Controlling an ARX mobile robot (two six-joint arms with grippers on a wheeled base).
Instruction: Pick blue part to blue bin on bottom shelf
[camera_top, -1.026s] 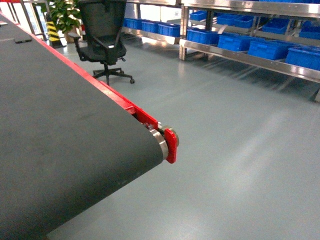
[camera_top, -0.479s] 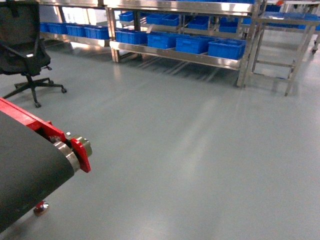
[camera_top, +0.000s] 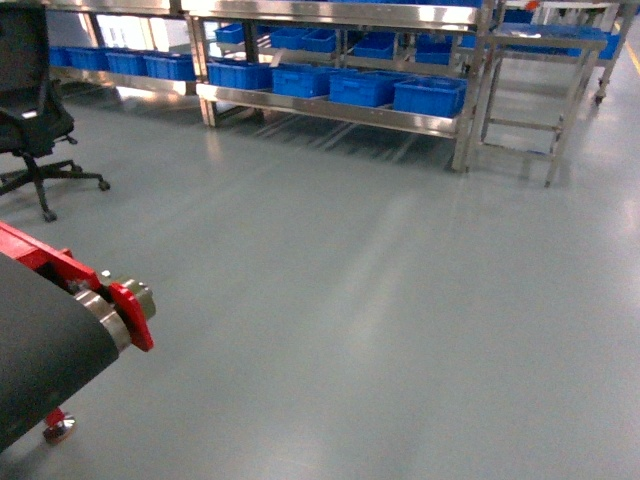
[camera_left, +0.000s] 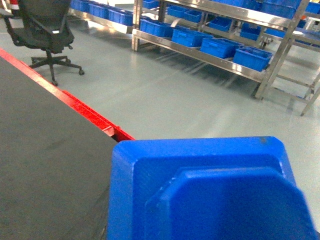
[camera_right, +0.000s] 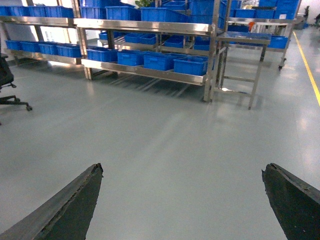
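Observation:
A blue part (camera_left: 210, 190) fills the bottom of the left wrist view, hanging over the edge of the dark belt (camera_left: 45, 150) and hiding my left gripper's fingers, which are shut on it. My right gripper (camera_right: 182, 169) is open over bare floor, with nothing between its black fingers (camera_right: 75, 205). The bottom shelf (camera_top: 330, 108) runs across the far side of the room as a low steel rack level. Several blue bins (camera_top: 430, 97) stand in a row on it. The right wrist view shows the same shelf (camera_right: 145, 71) and bins (camera_right: 190, 65). Neither gripper appears in the head view.
The conveyor's red end with its roller (camera_top: 125, 310) sits at lower left on a foot (camera_top: 58, 428). A black office chair (camera_top: 30, 110) stands at far left. A small steel table (camera_top: 545, 80) stands right of the rack. Grey floor (camera_top: 380, 300) lies between.
The head view has swung right. The conveyor end and the chair slid to the left edge, and the rack with blue bins came to the top centre.

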